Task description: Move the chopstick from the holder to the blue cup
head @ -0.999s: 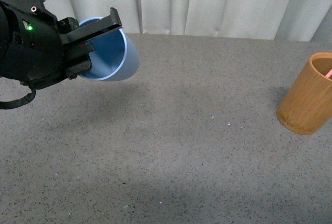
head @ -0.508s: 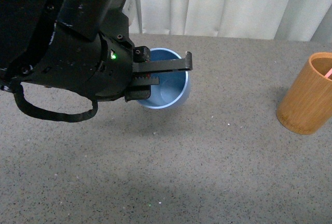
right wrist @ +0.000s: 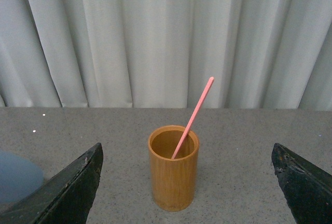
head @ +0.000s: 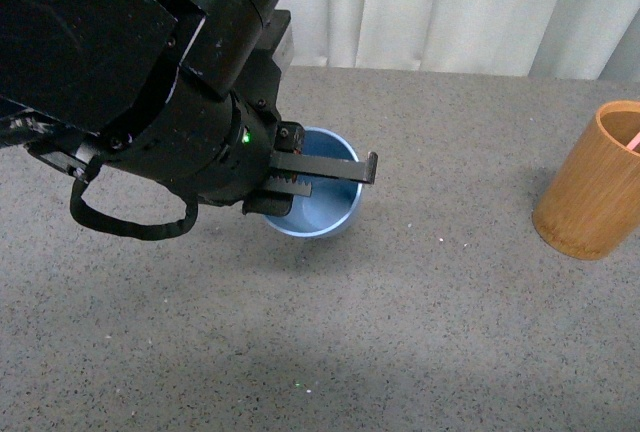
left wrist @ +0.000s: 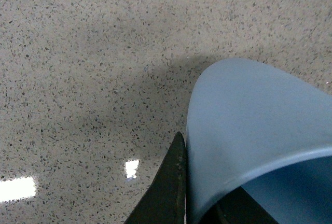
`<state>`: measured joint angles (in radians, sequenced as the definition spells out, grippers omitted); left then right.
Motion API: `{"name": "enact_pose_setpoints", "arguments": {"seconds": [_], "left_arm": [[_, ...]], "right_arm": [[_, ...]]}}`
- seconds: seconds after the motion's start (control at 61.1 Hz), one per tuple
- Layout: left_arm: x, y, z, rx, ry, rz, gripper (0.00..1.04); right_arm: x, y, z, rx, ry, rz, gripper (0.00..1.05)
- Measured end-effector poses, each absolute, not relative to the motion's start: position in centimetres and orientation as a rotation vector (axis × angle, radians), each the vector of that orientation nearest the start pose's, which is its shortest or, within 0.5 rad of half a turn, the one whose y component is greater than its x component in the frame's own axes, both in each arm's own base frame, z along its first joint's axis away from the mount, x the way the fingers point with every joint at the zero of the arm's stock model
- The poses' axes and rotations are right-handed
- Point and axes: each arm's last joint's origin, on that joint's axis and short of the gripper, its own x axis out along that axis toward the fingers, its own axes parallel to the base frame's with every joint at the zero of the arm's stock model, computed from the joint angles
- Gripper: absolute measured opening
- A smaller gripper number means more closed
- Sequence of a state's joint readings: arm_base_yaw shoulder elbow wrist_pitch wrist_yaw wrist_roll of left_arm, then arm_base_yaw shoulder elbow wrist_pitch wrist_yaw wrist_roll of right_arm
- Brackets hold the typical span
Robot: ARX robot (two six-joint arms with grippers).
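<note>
Likely light, stiff and slick, the chopstick (right wrist: 193, 115) is best pinched high by the wide-open right end effector (right wrist: 186, 146), while the blue cup (head: 325, 215) is clamped by the left end effector (head: 340, 178).

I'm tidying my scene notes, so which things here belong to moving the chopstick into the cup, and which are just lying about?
Job: chopstick leaning in the holder; blue cup gripped at its rim by the left tool; right tool open, facing the holder.
Just there: grey table; white curtain behind.
</note>
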<state>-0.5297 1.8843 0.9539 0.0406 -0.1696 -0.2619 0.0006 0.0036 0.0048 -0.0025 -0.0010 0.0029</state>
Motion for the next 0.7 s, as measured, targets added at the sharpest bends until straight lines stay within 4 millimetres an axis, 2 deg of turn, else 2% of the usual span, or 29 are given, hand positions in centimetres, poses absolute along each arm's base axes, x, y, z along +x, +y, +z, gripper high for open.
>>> {"name": "enact_pose_setpoints", "arguments": {"seconds": [0.246, 0.704], "left_arm": [[30.8, -17.9, 11.2, 0.139, 0.886, -0.235, 0.04], [30.7, -18.1, 10.4, 0.162, 0.911, -0.227, 0.04]], "right_arm": [[9.8, 0.0, 16.5, 0.003, 0.001, 0.002, 0.95], [9.8, 0.0, 16.5, 0.003, 0.001, 0.002, 0.95]]}}
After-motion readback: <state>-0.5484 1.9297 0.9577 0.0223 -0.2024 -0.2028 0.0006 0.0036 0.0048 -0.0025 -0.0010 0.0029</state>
